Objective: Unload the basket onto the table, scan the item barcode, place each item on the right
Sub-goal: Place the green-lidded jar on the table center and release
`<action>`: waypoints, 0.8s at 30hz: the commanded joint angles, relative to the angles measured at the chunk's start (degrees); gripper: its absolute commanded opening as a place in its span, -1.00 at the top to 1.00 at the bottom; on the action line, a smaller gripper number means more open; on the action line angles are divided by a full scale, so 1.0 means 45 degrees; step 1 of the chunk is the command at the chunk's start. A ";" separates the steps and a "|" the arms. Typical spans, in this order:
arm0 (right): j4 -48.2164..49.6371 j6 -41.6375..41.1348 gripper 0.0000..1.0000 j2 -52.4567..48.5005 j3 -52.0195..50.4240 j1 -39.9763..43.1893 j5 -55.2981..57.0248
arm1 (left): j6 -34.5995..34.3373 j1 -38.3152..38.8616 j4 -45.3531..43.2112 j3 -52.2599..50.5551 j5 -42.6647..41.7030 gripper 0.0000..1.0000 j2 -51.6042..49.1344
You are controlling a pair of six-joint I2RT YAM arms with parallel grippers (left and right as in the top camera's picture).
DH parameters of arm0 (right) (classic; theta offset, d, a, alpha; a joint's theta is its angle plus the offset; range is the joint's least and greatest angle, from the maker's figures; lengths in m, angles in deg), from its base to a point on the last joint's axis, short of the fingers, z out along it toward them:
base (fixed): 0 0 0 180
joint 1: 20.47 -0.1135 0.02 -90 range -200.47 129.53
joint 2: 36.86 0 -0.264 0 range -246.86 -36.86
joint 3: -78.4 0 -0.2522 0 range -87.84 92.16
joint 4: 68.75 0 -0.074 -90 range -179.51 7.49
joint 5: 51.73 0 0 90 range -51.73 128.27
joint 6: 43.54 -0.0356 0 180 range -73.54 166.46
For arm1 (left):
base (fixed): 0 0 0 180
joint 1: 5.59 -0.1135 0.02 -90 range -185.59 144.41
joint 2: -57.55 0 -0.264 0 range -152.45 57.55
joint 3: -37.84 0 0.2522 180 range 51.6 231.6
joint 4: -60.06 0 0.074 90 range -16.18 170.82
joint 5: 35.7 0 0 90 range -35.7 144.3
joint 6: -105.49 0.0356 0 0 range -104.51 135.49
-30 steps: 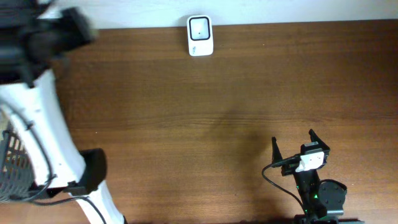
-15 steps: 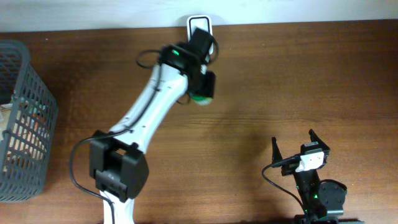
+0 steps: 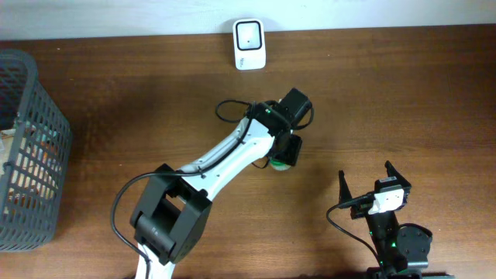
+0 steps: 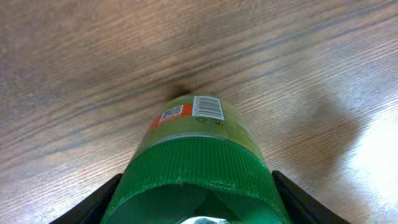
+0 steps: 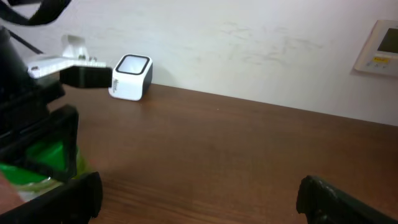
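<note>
The item is a green tub with a ribbed green lid (image 4: 196,168) and a yellow-green label. Its barcode (image 4: 208,107) faces up in the left wrist view, beside an orange patch. My left gripper (image 4: 196,202) is shut on the tub, one black finger on each side. From overhead the left gripper (image 3: 284,155) hangs over the middle of the table, with a sliver of the tub (image 3: 280,164) showing under it. The white scanner (image 3: 249,44) stands at the far edge, well apart from the tub. My right gripper (image 3: 364,180) rests open at the front right, holding nothing.
A grey wire basket (image 3: 31,155) with goods inside stands at the left edge. In the right wrist view the scanner (image 5: 131,77) sits against the white wall and the held tub (image 5: 43,158) shows at the left. The wooden table (image 3: 403,93) spreads to the right.
The left arm swung from over the basket to the scanner with the tub, then down and right to the table's middle. The right arm has not moved.
</note>
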 commanded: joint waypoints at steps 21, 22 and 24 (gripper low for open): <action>-0.0068 0.0000 -0.97 0.0097 -0.0068 -0.0117 0.0112 | 0.0272 -0.4439 0.3983 0.7140 0.0369 -0.86 0.1535; -0.0068 0.0000 -0.97 0.0092 -0.0068 -0.0117 0.0112 | 0.0272 -0.5110 0.4449 0.7873 0.0787 -0.86 0.1821; -0.0068 -0.0005 -0.97 0.0097 -0.0068 -0.0117 0.0107 | 0.0262 -0.6795 0.5357 0.9020 0.2239 -0.86 0.2419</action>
